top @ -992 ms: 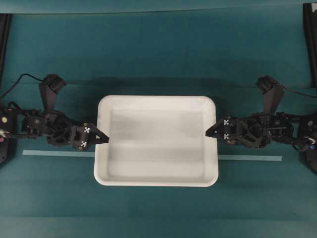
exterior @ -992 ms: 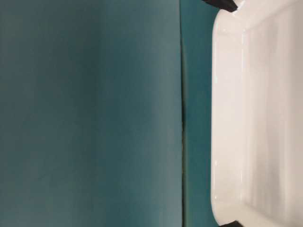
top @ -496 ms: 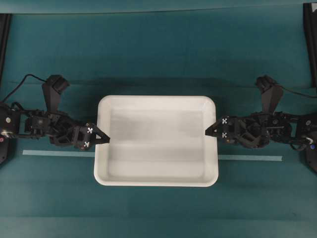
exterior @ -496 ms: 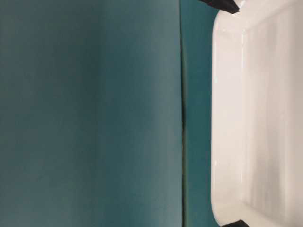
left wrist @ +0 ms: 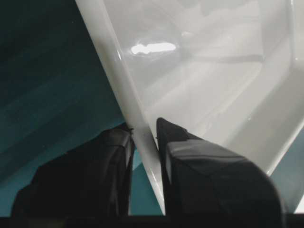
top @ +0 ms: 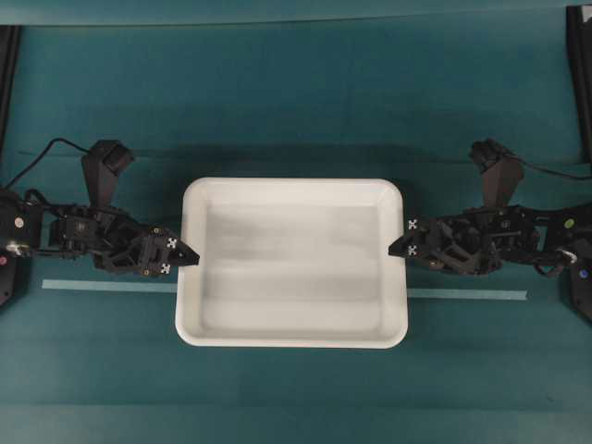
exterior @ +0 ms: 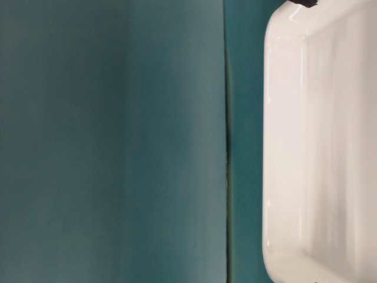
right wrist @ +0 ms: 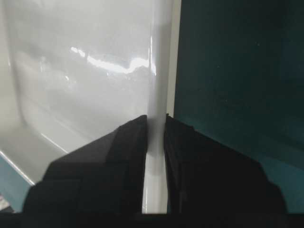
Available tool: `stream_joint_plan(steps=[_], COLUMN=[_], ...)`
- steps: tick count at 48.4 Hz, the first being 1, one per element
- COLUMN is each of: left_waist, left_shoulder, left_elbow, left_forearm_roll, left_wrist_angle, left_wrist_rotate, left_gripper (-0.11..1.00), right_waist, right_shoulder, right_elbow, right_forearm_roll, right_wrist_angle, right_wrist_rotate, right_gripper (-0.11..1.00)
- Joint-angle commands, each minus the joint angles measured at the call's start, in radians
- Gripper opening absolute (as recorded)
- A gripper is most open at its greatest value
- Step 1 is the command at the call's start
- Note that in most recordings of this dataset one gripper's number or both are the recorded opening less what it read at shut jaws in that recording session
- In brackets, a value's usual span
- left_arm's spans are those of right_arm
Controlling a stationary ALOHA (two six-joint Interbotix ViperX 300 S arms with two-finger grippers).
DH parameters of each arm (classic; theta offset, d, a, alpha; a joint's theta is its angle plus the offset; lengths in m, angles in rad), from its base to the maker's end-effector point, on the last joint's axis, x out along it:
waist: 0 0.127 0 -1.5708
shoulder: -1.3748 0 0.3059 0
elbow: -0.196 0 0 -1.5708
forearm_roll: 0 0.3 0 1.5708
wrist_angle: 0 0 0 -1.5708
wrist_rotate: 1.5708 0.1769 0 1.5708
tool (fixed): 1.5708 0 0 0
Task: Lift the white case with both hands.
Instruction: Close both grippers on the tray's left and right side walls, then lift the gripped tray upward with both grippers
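Now two black robot grippers pinch opposite short sides of a white case.

Left gripper (top: pixel 191 255) has its fingers pressed onto the rim of the white case (top: pixel 291 328), one finger inside the wall and one outside; the right gripper (top: pixel 392 248) clamps the facing rim the same way. Between the two grippers the case spans the teal table (top: pixel 296 102), over a pale tape strip (top: pixel 467 295) running in front of both grippers.

Two black jointed arms, left tool (top: pixel 190 256) and right tool (top: pixel 395 248) with tapering fingers, white cross marks, black cables
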Motion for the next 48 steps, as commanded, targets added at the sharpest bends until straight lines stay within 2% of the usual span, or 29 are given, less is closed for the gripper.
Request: stream_joint_plan(steps=[1, 16, 21, 30, 48], left_waist=[-0.002, -0.009, -0.017, -0.035, -0.043], left_shoulder=[0.015, 0.012, -0.008, -0.078, -0.279], left_elbow=[-0.011, -0.015, -0.026, -0.058, -0.158], left_forearm_roll=[0.003, 0.005, 0.005, 0.005, 0.005], left_wrist_angle=[0.000, 0.002, 0.015, 0.161, 0.394], left_wrist_rotate=[-0.005, -0.037, -0.077, -0.183, -0.212], left_gripper=[0.13, 0.13, 0.13, 0.09, 0.08], right_waist=[0.002, 0.002, 0.000, -0.018, -0.040], right_shoulder=[0.040, 0.032, 0.008, -0.066, -0.258], right_elbow=[-0.012, -0.026, -0.040, -0.081, -0.167], right_forearm_roll=[0.002, 0.002, 0.000, 0.002, 0.002], right_wrist_angle=[0.015, 0.031, 0.064, 0.198, 0.397], right_wrist_rotate=[-0.003, 0.002, 0.003, 0.003, 0.005], right_gripper=[0.12, 0.12, 0.12, 0.12, 0.12])
